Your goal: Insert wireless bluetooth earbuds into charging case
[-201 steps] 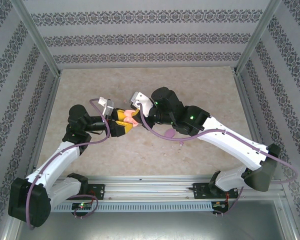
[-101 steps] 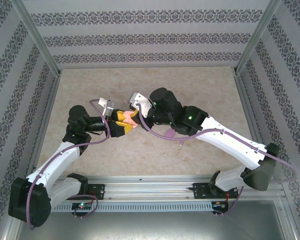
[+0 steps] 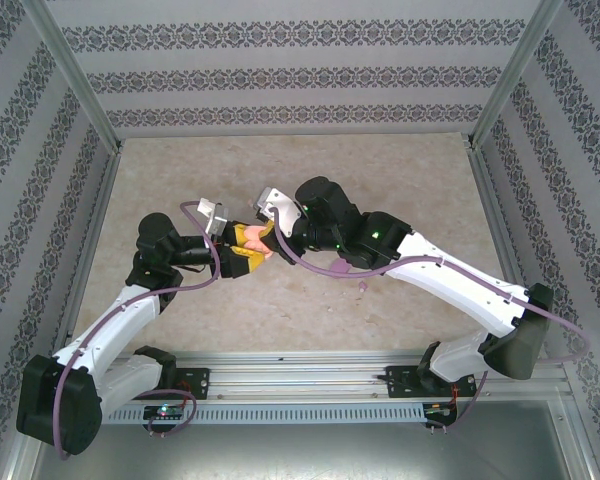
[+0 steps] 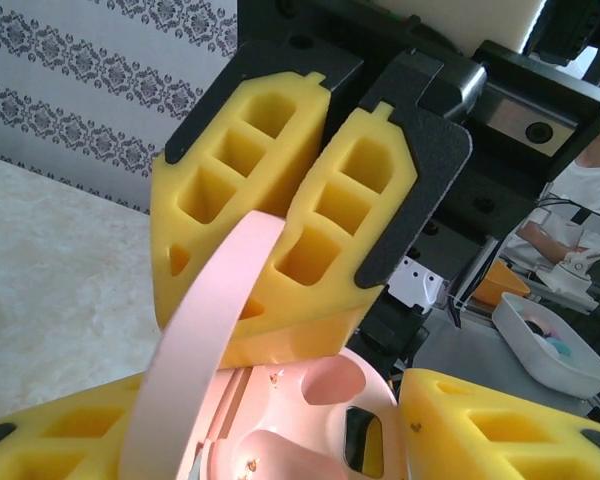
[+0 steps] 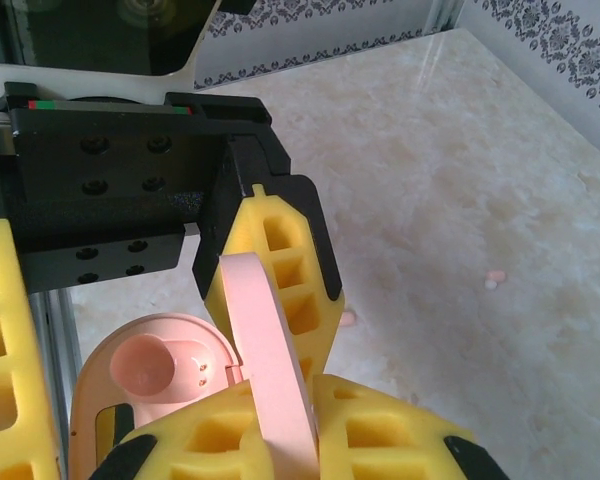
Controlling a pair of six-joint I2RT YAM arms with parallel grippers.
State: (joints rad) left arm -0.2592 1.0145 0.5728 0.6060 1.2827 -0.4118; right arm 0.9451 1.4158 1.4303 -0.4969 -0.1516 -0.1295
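Pink plastic first: the pink case (image 5: 150,352) is held between both grippers, with its lid (image 5: 265,350) swung open and standing upright. My left gripper (image 4: 270,410) is spread to the width of the case body and clamps it from both sides. My right gripper (image 5: 305,425) is narrow, its yellow foam fingers (image 5: 390,435) pinched on the lid's edge. The sockets I can see in the case look empty, and neither gripper carries a bud.

Beyond, on the desk (image 5: 460,170), two pale pink earbuds (image 5: 492,279) lie close together, well apart from the case. A nearer pale speck is too small to identify. From above, a purple case (image 3: 335,267) lies on the desk under my right arm, with a small purple piece (image 3: 361,288) just beside it.

Assessment: the step in hand is presenting the opened case; insertion has not begun. For the next move, I judge the right gripper should release the lid, provided the lid stays open unaided. It should then go to a pink bud and take it oriented to match a socket. The buds are tiny against the foam fingers, so a precise, shallow pinch is required.
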